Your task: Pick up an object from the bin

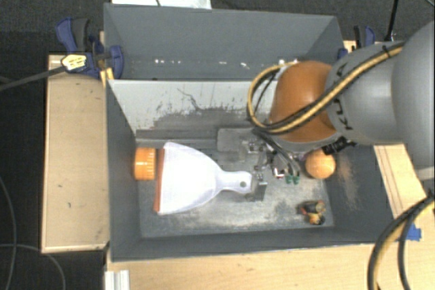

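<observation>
A white dustpan-shaped scoop lies flat on the bin floor left of centre, its short handle pointing right. My gripper is low over the floor right at the end of that handle, under the orange wrist cover. An orange ball rests just right of the gripper, partly behind the wrist.
An orange cylinder lies against the scoop's left edge near the bin's left wall. A small dark and yellow thing sits at the front right corner. A flat grey piece lies behind the gripper. The arm covers the bin's right side.
</observation>
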Tool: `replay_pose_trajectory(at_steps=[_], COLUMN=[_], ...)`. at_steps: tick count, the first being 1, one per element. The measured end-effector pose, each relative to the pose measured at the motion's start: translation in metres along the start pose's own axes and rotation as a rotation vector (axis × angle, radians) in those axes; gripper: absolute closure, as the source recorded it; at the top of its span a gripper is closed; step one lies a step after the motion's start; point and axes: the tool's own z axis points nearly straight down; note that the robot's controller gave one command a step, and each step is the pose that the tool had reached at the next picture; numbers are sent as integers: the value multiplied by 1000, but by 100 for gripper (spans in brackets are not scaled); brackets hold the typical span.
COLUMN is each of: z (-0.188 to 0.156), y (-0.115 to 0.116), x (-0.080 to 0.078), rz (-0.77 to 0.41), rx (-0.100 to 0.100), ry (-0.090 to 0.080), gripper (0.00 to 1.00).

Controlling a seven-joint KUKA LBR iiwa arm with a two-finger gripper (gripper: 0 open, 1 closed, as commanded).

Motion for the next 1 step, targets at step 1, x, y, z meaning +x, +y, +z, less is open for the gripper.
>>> replay_pose_trajectory(at_steps=[1], z=[14], y=[32], x=[20], rz=[-108], rx=[3], ry=[-1], gripper=[100])
